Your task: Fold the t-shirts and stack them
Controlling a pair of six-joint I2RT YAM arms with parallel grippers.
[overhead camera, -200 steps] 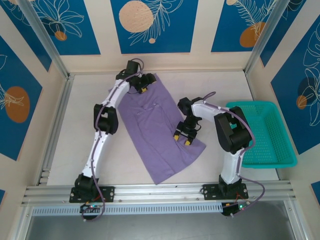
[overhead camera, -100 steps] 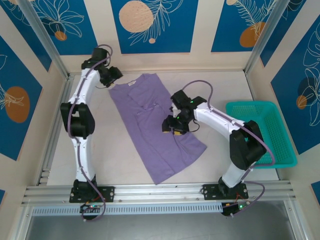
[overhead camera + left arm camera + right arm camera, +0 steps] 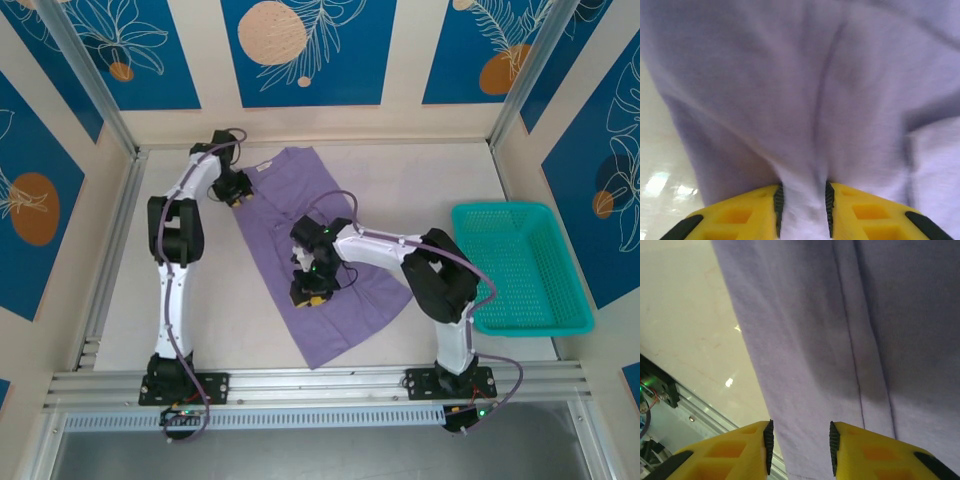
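Left gripper (image 3: 236, 192) first: we see it in the upper left of the overhead view, down on the upper left corner of the purple t-shirt (image 3: 272, 238). From its wrist camera, the left gripper (image 3: 802, 212) has its yellow fingers (image 3: 735, 220) drawn close together with a ridge of t-shirt (image 3: 840, 90) bunched between the pads. Creases run up from that pinch, so we read it as nipping the cloth. A strip of pale table (image 3: 655, 150) shows at the left edge.

Near the middle of the overhead view, the right gripper (image 3: 310, 292) points down at the left edge of the t-shirt. In its own camera, the right gripper (image 3: 800, 447) has narrow-set fingers (image 3: 735, 455) straddling that edge of the t-shirt (image 3: 865, 315), with a hem seam running above them. We cannot tell whether they grip the cloth.

The t-shirt lies flat and slanted on the table (image 3: 450, 170), from upper centre down to lower centre. A teal basket (image 3: 505, 208) stands at the right, well apart from it.
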